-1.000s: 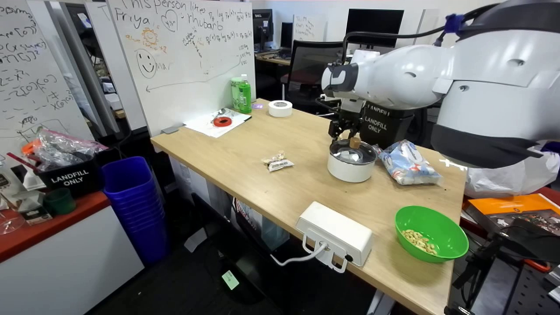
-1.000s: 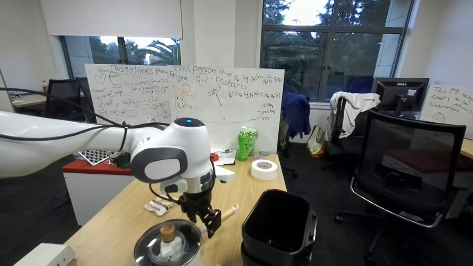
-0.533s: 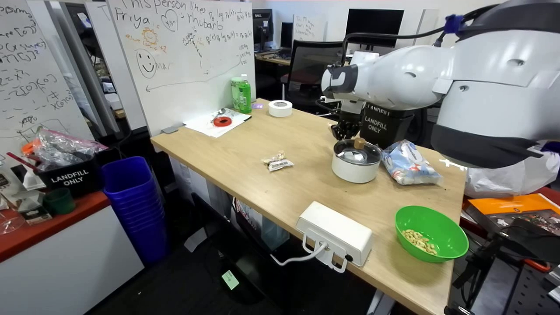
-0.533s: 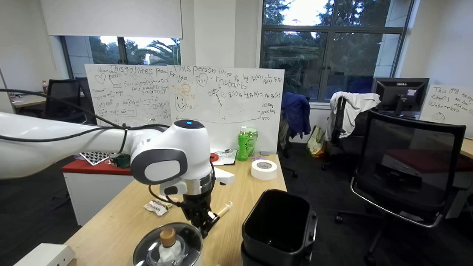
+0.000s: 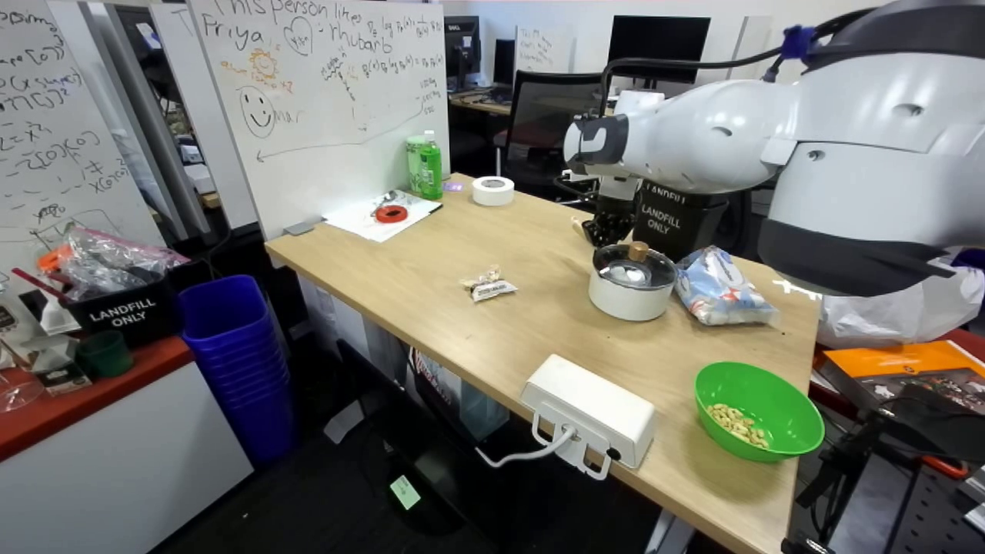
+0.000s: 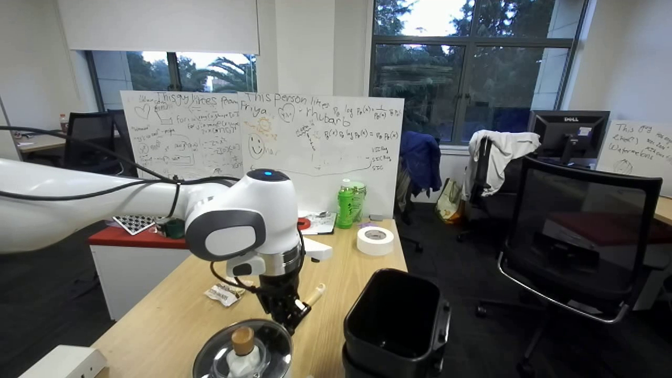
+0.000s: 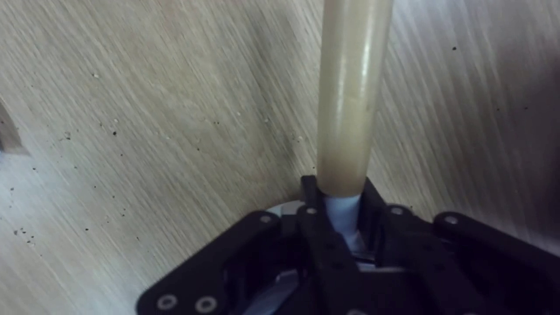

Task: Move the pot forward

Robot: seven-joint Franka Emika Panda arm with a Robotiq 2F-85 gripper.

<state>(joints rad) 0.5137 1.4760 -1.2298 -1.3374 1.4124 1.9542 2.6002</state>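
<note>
Pinching the handle (image 7: pixel 350 96) near its root, the gripper (image 7: pixel 341 192) has its hold! The pot (image 5: pixel 629 298) looks set on the table (image 5: pixel 531 327); grasp done, forward move likely unfinished.

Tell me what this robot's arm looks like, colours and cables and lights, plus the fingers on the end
The arm is rounded, glossy white with dark trim; a small blue light sits atop the wrist. Black cables run along it, with a blue wrap at one spot. Past a silvery ring come black, angular fingers with round, pale screw heads.
</note>
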